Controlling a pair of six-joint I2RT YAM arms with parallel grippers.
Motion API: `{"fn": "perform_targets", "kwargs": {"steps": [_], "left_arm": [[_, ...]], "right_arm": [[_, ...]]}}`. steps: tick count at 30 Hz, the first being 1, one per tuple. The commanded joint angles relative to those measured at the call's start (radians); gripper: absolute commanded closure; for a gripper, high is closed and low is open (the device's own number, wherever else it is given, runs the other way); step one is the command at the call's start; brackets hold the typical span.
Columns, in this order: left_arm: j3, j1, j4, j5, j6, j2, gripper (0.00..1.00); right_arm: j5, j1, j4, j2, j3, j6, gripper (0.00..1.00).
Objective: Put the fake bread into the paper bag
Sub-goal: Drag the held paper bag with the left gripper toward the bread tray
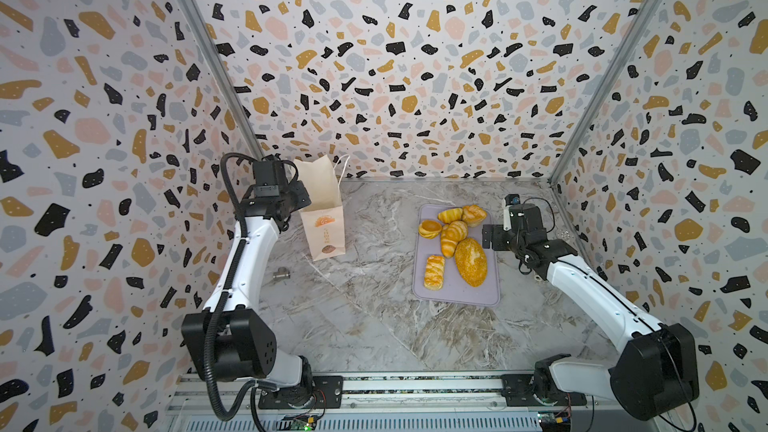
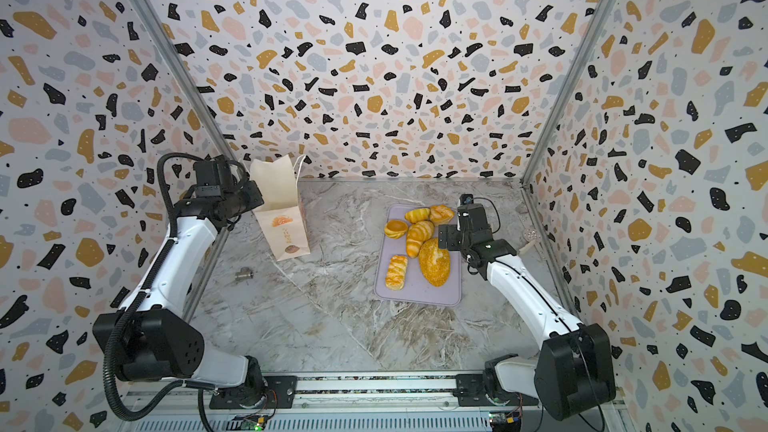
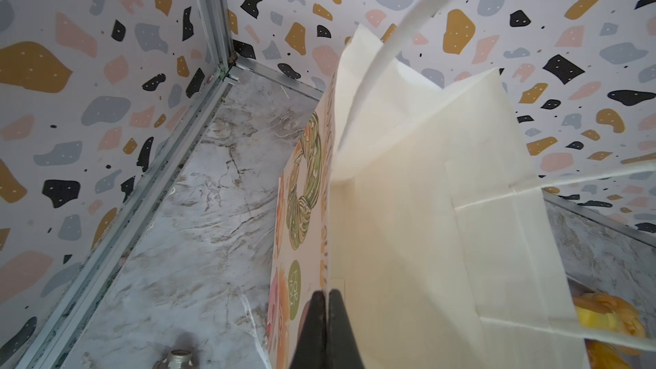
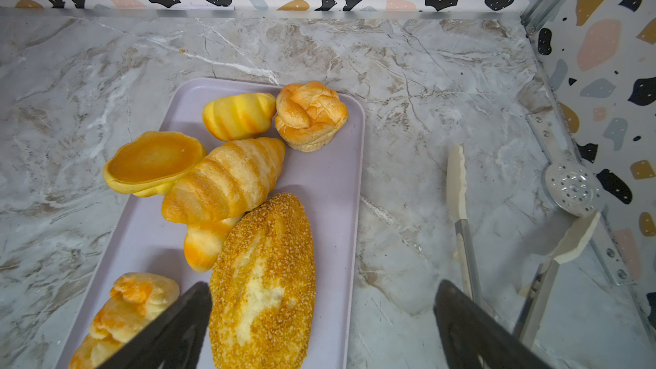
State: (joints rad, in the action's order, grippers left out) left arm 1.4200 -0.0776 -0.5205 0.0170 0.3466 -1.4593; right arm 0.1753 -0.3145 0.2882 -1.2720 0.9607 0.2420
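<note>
Left wrist view: the left claw (image 3: 327,294) is pinched tight on the edge of the bag (image 3: 408,225), low in the frame. In a top view, six pieces of bread (image 1: 470,261) lie on the tray (image 1: 457,299), right of the middle, well apart from the bag. The right claw (image 4: 323,287) is wide apart above the tray, holding nothing. I think nothing is packed yet; all six are left.

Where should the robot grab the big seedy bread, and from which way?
Across the middle of the seeded loaf, coming straight down from above. It lies flat on the tray, long and oval, so its narrow width suits the open right gripper.
</note>
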Motion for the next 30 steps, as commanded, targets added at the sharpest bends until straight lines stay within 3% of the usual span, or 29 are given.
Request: {"fn": "perform_targets", "kwargs": {"steps": [1, 12, 21, 30], "left_arm": [[-0.020, -0.002, 0.062, 0.072, -0.016, 0.040, 1.00], [-0.065, 0.011, 0.100, 0.251, 0.084, 0.074, 1.00], [-0.076, 0.113, 0.077, 0.265, 0.086, 0.089, 1.00], [-0.142, 0.206, 0.129, 0.304, 0.170, 0.130, 1.00]], "right_arm": [[-0.001, -0.005, 0.028, 0.030, 0.027, 0.005, 0.00], [0.021, 0.011, 0.057, 0.046, 0.052, -0.030, 0.00], [0.006, 0.011, 0.051, 0.044, 0.051, -0.005, 0.00], [0.006, 0.011, 0.054, 0.046, 0.065, 0.006, 0.00]]}}
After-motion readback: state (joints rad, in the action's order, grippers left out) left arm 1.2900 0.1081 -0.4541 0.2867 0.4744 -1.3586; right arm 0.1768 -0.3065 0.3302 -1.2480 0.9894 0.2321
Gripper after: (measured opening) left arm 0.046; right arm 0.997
